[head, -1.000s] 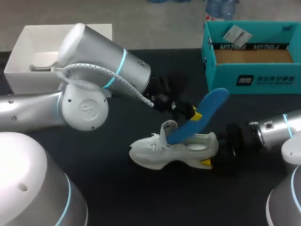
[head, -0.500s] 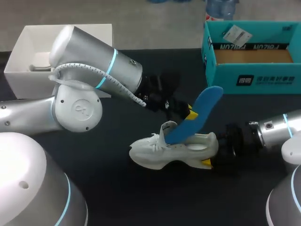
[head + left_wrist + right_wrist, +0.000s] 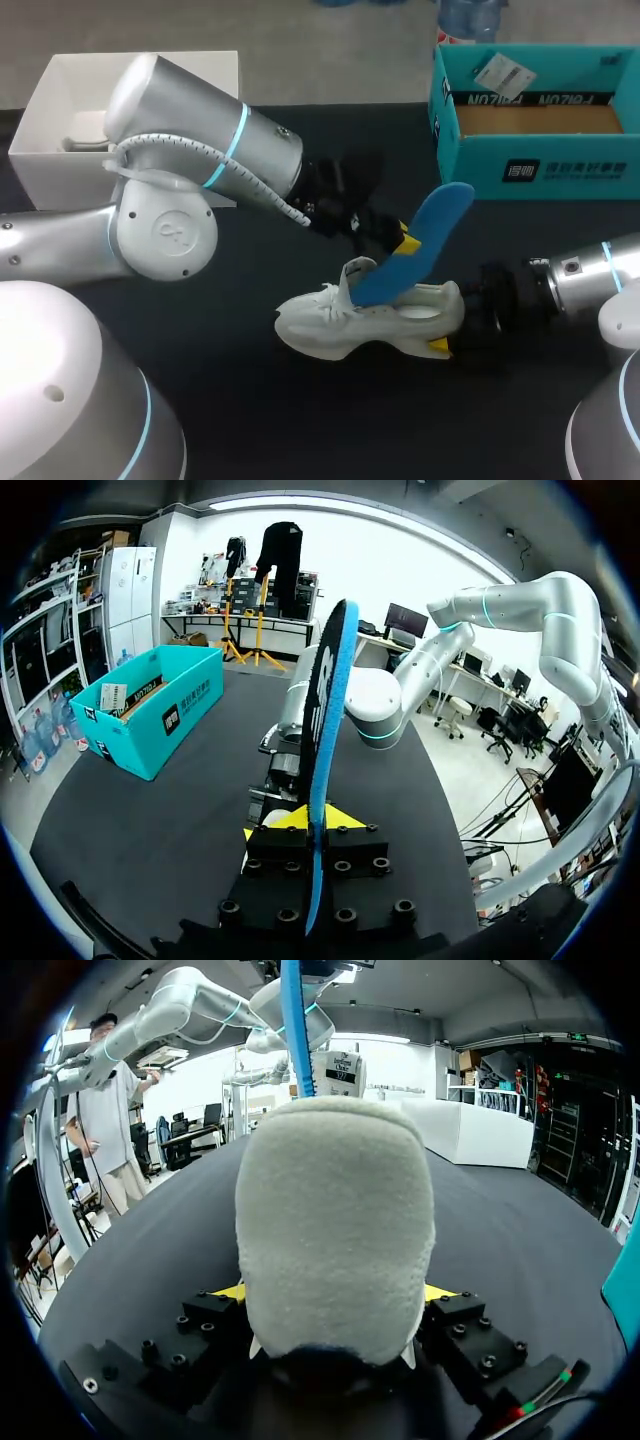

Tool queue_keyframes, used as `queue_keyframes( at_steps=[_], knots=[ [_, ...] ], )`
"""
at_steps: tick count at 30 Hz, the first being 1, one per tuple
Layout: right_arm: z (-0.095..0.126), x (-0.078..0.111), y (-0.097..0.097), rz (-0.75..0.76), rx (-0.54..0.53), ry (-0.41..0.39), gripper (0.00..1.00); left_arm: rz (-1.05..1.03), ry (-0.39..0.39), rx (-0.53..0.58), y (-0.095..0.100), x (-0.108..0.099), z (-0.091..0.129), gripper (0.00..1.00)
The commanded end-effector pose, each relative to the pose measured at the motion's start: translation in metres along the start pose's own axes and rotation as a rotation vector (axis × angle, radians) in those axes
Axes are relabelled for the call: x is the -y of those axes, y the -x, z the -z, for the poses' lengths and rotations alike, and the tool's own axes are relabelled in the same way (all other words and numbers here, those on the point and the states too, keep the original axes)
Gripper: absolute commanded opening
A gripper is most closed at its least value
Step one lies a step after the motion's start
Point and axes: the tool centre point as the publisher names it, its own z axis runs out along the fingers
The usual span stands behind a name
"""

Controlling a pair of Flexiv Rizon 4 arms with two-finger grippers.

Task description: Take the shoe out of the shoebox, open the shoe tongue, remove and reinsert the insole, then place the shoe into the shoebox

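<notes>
A white shoe lies on the black table, toe to the left, tongue raised. My right gripper holds the heel from the right, one finger on each side; the right wrist view shows the heel filling the gap between its yellow tips. My left gripper is shut on the blue insole, which slants up to the right with its lower end in the shoe's opening. In the left wrist view the insole stands edge-on between the left gripper's fingers. The teal shoebox stands open at the back right.
A white open box sits at the back left, partly hidden behind my left arm. A tag lies in the shoebox's corner. Bare black table surrounds the shoe in front and to the left.
My left arm drew back a little to the left, taking the insole's upper end with it, then held still. The shoe and right arm stayed put.
</notes>
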Motion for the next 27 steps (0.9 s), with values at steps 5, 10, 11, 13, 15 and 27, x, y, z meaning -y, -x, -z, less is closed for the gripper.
queue_keyframes(
  at_steps=[5, 10, 11, 13, 15, 27],
  knots=[
    [-0.001, 0.000, -0.001, -0.001, 0.001, -0.004, 0.00, -0.001, -0.002, 0.001, 0.000, -0.001, -0.001, 0.00],
    [-0.001, 0.000, -0.001, -0.001, 0.001, -0.004, 0.00, 0.041, -0.031, -0.021, -0.009, 0.016, 0.006, 0.00],
    [-0.001, 0.000, -0.001, -0.001, 0.001, -0.004, 0.00, 0.056, -0.051, -0.041, -0.013, 0.022, 0.009, 0.00],
    [-0.001, 0.000, -0.001, -0.001, 0.001, -0.004, 0.00, 0.063, -0.055, -0.050, -0.020, 0.033, 0.015, 0.00],
    [-0.001, 0.000, -0.001, -0.001, 0.001, -0.004, 0.00, 0.094, -0.077, -0.063, -0.028, 0.045, 0.022, 0.00],
    [-0.001, 0.000, -0.001, -0.001, 0.001, -0.004, 0.00, 0.309, -0.244, -0.235, -0.074, 0.089, 0.070, 0.00]
  ],
)
